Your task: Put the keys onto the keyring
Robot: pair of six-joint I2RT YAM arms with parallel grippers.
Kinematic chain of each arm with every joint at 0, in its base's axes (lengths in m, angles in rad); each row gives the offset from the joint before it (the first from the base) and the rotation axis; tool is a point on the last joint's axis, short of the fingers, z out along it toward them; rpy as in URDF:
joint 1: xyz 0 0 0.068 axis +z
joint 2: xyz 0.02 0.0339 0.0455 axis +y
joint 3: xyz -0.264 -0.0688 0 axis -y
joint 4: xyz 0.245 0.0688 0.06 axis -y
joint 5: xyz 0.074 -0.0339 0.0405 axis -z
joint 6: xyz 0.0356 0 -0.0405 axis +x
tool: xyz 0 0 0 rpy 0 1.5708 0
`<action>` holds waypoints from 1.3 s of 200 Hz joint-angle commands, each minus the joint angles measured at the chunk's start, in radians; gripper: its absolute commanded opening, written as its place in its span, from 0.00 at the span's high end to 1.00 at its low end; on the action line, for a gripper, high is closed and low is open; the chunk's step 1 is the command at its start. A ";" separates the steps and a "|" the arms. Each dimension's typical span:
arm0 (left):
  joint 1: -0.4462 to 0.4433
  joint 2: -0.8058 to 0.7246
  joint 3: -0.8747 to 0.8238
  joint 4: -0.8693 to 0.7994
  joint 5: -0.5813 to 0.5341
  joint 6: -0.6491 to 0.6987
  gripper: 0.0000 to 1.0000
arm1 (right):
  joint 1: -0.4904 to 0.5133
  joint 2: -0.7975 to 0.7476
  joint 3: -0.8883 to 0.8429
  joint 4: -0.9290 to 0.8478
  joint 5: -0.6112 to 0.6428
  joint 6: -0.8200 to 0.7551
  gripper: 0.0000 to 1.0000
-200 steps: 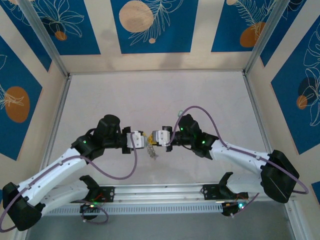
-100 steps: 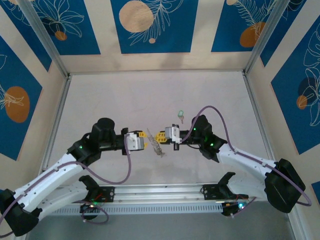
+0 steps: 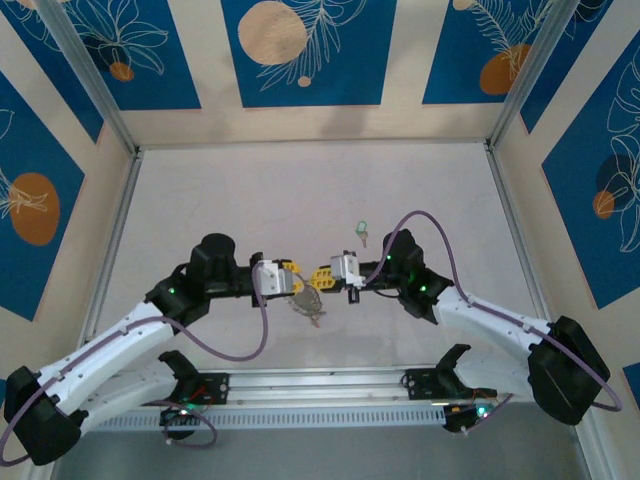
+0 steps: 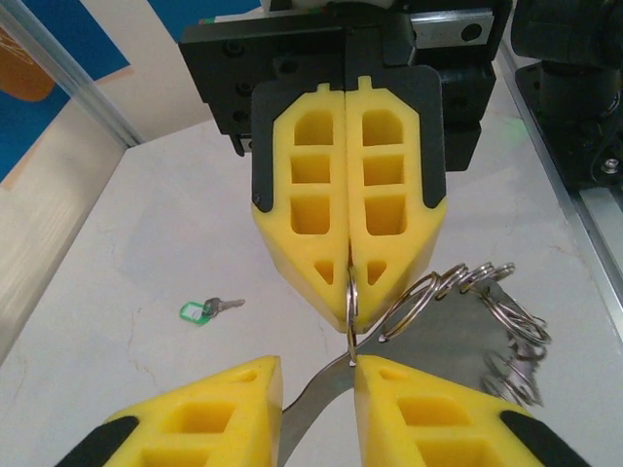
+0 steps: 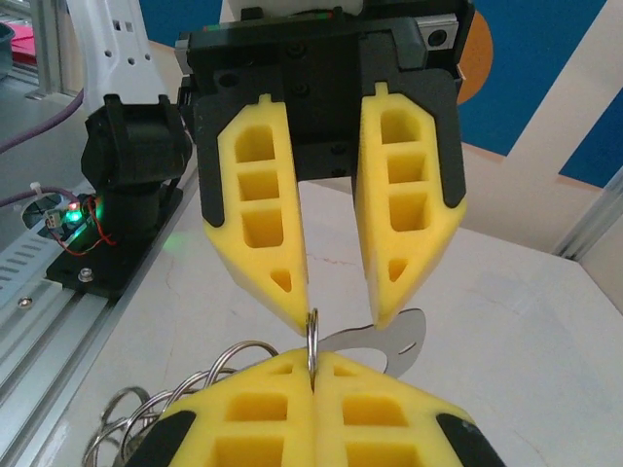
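Note:
My right gripper (image 5: 311, 368) is shut on the edge of a thin silvery split ring of the keyring (image 5: 311, 336), holding it upright above the table. A bunch of further rings (image 4: 474, 282) and a flat metal plate (image 5: 397, 341) hang from it. My left gripper (image 4: 316, 375) faces it tip to tip with its jaws apart. The ring's edge sits at the inner corner of one of its fingertips (image 4: 382, 375), and the plate passes through the gap. From above, the left gripper (image 3: 292, 277) and right gripper (image 3: 318, 275) meet over the hanging bunch (image 3: 306, 306). The green-headed key (image 3: 361, 231) lies on the table behind them.
An aluminium rail (image 3: 320, 385) with the arm bases runs along the near edge. Metal frame posts (image 3: 515, 70) and patterned walls close in the pale table (image 3: 300, 190). The right arm's purple cable (image 3: 415, 215) loops close to the key.
The right arm's elbow has swung to the right, uncovering the key. The ring bunch has swung and now hangs lower between the two grippers, which stay tip to tip.

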 commanded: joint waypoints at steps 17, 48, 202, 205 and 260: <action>-0.012 0.001 -0.007 0.023 0.062 0.006 0.77 | -0.004 0.013 0.038 0.035 -0.041 0.039 1.00; -0.012 0.006 -0.006 0.016 0.082 0.008 0.77 | -0.003 0.029 0.042 0.045 -0.054 0.040 1.00; -0.015 0.108 0.183 -0.326 -0.004 0.108 1.00 | 0.037 0.038 0.122 -0.239 0.162 -0.142 0.77; -0.015 0.110 0.188 -0.326 -0.005 0.103 1.00 | 0.039 0.039 0.125 -0.247 0.170 -0.145 0.78; 0.004 0.169 0.266 -0.310 0.133 -0.088 1.00 | 0.055 0.050 0.169 -0.312 0.187 -0.139 0.88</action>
